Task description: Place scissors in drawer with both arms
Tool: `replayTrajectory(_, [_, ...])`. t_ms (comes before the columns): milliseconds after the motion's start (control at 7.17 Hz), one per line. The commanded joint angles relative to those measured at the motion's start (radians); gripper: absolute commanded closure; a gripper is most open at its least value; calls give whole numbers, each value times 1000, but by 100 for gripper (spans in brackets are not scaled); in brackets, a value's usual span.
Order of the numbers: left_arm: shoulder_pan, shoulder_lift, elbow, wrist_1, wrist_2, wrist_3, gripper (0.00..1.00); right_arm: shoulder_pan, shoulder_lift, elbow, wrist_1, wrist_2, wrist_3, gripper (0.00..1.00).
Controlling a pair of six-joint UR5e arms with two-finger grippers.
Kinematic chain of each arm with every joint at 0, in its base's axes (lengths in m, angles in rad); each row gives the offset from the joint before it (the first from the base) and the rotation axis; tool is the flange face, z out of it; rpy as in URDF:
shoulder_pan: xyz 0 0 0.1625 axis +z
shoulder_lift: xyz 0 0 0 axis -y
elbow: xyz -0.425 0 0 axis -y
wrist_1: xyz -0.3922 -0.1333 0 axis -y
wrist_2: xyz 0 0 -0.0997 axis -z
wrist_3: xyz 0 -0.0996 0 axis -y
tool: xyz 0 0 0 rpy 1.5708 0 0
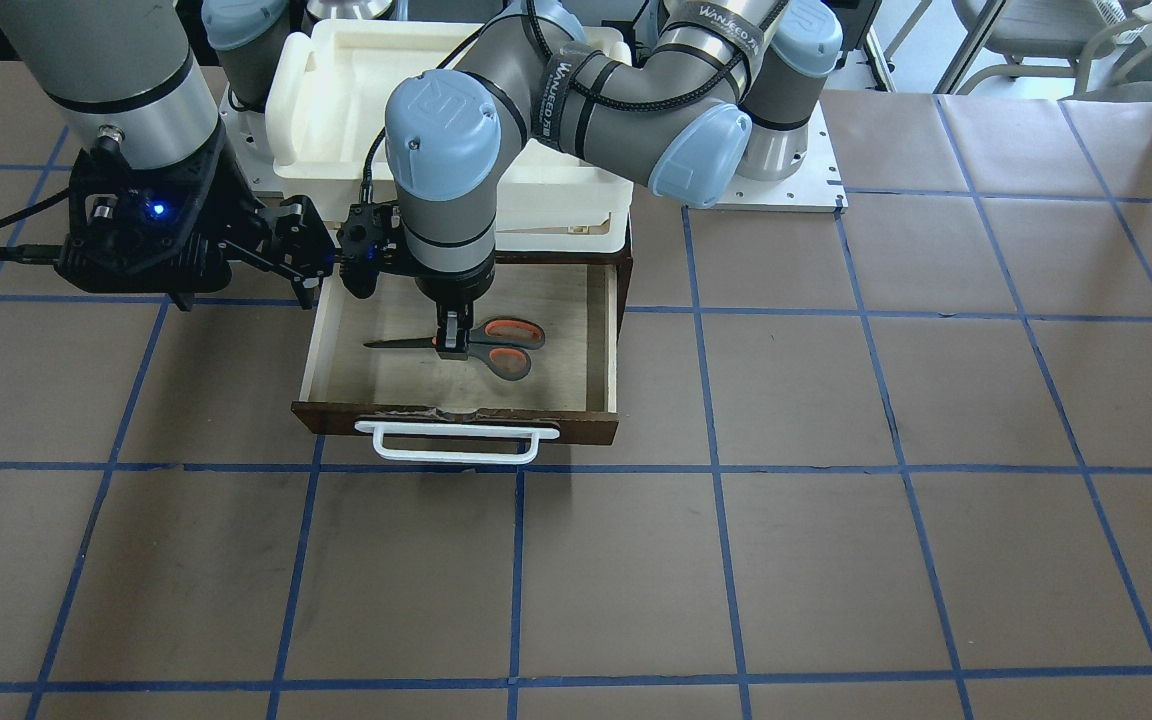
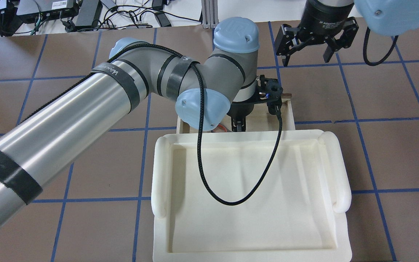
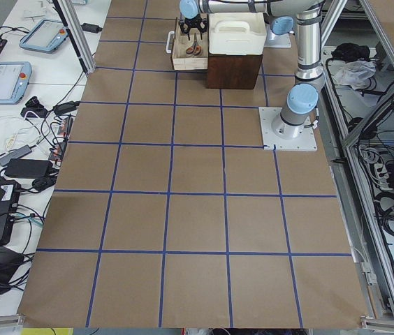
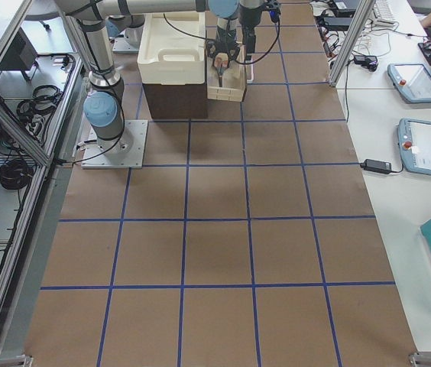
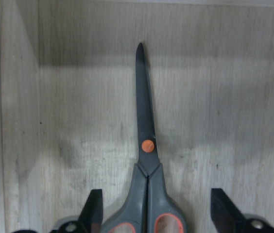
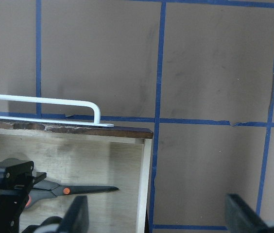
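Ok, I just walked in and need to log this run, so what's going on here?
The left gripper is down inside the open drawer, with its jaws open on either side of the scissors at the handles, not gripping them. The scissors lie flat on the drawer's plywood floor. The right gripper hangs open beside the drawer, holding nothing. So the scissors are in, but the drawer is not yet shut.

A robotics lab: teach pendants (image 4: 428, 147), cable tangles (image 3: 22, 157), aluminium framing (image 3: 73, 35) beside the gridded table (image 3: 197, 223).
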Motion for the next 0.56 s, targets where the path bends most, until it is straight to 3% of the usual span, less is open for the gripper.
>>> replayTrajectory(0, [0, 2, 1, 1, 2, -2, 0, 0, 0, 0, 0, 0, 0, 0])
replayTrajectory(419, [11, 6, 18, 12, 3, 7, 0, 3, 0, 0, 4, 10, 6, 0])
